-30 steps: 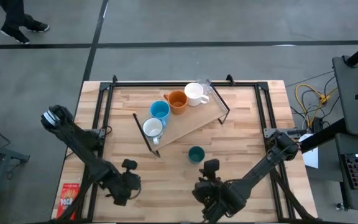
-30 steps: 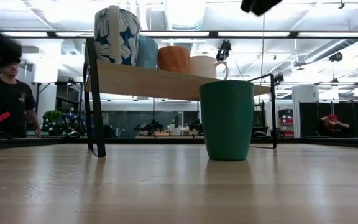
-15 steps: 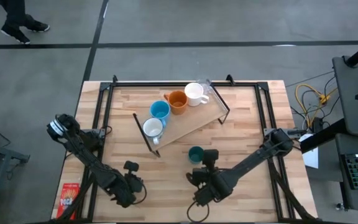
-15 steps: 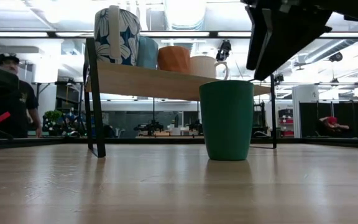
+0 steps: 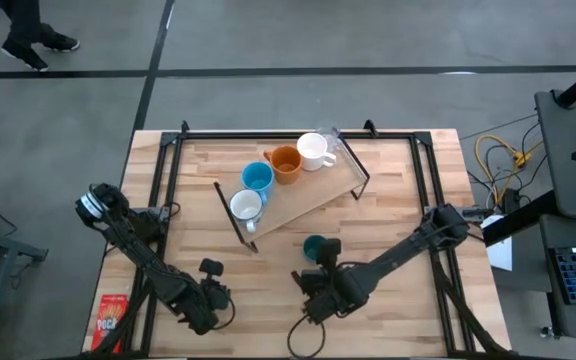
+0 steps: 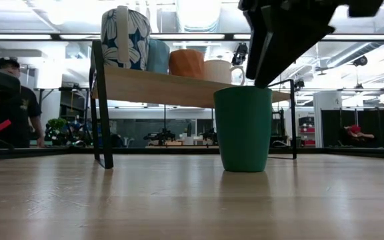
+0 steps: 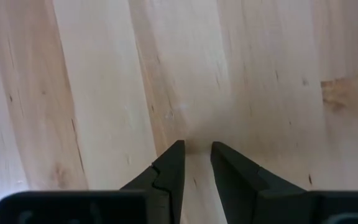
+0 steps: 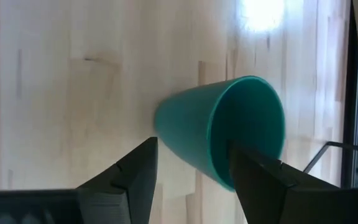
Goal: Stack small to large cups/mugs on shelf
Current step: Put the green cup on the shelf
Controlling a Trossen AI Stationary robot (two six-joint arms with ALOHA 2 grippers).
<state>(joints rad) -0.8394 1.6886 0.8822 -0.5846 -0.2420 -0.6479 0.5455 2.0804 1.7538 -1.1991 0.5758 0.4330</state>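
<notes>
The light-wood shelf (image 5: 308, 200) stands slantwise mid-table on thin black legs. On it stand in a row a white-and-blue patterned mug (image 5: 245, 206), a light blue mug (image 5: 257, 177), an orange mug (image 5: 285, 162) and a white mug (image 5: 313, 150). A dark teal green cup (image 5: 314, 246) stands upright on the tabletop in front of the shelf. My right gripper (image 8: 194, 155) is open and hovers just above this cup (image 8: 216, 130), on its near side, with the gap between its fingers narrower than the cup. My left gripper (image 7: 196, 148) is low over bare wood near the front left, with a narrow gap between its fingers and nothing in it.
Black frame rails (image 5: 168, 190) run along the table's sides and back. A red packet (image 5: 113, 318) lies at the front left corner. Cables (image 5: 498, 160) lie beyond the right edge. A person (image 6: 9, 100) stands in the room behind the table.
My right gripper has moved toward the table's far edge and sunk, coming over the teal cup from its near right. My left gripper has sunk toward the tabletop at the front left. The cup and the shelf's mugs have not moved.
</notes>
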